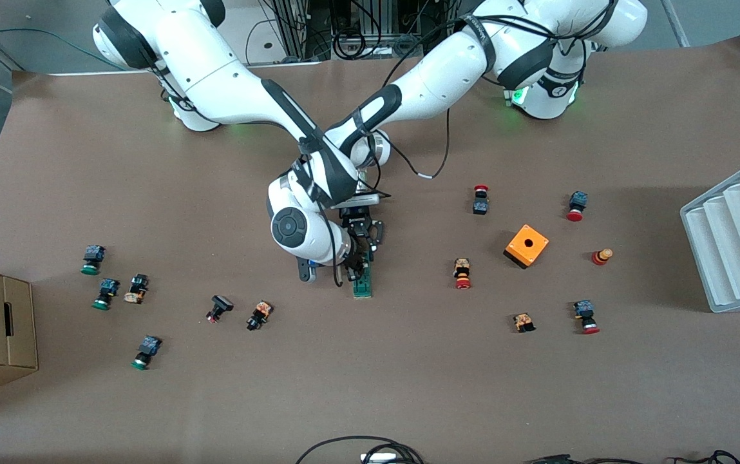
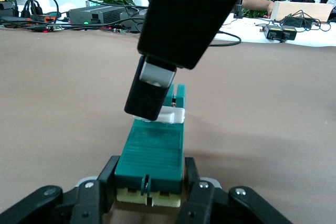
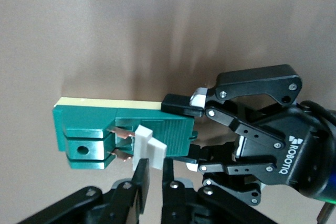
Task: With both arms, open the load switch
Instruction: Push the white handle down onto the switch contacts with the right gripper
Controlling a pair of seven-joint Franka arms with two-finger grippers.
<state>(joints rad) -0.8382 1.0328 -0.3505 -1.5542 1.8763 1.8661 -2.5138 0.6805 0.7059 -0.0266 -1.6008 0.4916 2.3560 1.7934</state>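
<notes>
Well, nearest the camera the counter (image 1: pixel 370 393) has only some little buttons (image 1: pixel 147 351) lying about, well apart from the job.

A bit farther on, in the middle of the counter, lies the switch (image 1: pixel 362 285). It rests flat, long way pointing from the camera toward the arms. Its white slider (image 2: pixel 170 114) sits on top, near the middle.

The right gripper (image 3: pixel 152 174) comes down on the switch from above. Its fingers are a little apart, with the white slider between them. I think it is there to push or pull the slider along.

The left gripper (image 2: pixel 149 174) is low at the end of the switch farther from the camera. Its fingers (image 2: pixel 110 177) squeeze the green body from both sides. I think this is so the switch cannot slide away when the other arm pushes. That is why it takes two arms.

The slider looks only partly moved, so the opening seems under way.

Farther off, toward the left arm's end, sits an orange box (image 1: pixel 527 245), not part of this.
</notes>
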